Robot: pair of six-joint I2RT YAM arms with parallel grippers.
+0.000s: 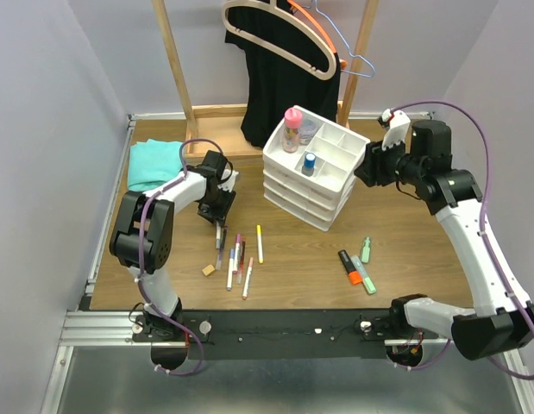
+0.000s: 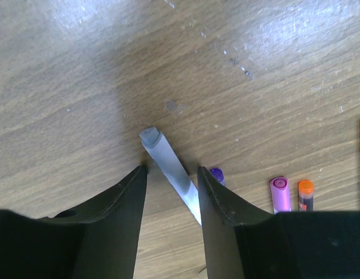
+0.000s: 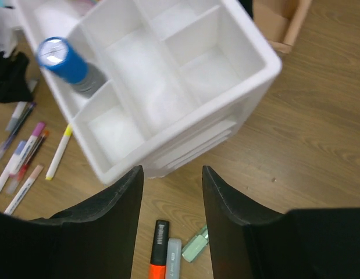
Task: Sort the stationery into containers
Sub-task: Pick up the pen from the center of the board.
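Here, the wooden counter [image 1: 292,289] carries everything. At its far edge, well beyond both grippers, stands a wooden rack [image 1: 174,60] hung with a black garment [image 1: 279,86].

The white drawer organiser [image 1: 292,185] sits just ahead of the right gripper [image 1: 363,168]. In the right wrist view, this gripper [image 3: 173,168] hovers by the near corner of the organiser [image 3: 185,125], with its fingers spread apart and nothing between them. A pink-capped bottle [image 1: 292,129] stands upright in a far tray compartment. A blue-capped tube [image 3: 60,61] stands in a nearer one, off to the gripper's left. An orange highlighter [image 3: 159,250] and two green highlighters [image 3: 194,244] lie on the counter below and behind that gripper's fingertips.

A teal cloth [image 1: 154,162] lies folded beyond the left gripper [image 1: 219,226]. The left gripper [image 2: 171,170] is low over the counter, fingers spread. They straddle a grey pen [image 2: 162,152] that lies flat between them, with a gap showing on at least one side. To this gripper's right lie more pens, capped purple [image 2: 216,174], pink [image 2: 279,195] and orange [image 2: 306,195]. A tan eraser [image 1: 209,270] sits near that cluster, on the base side of the left gripper.
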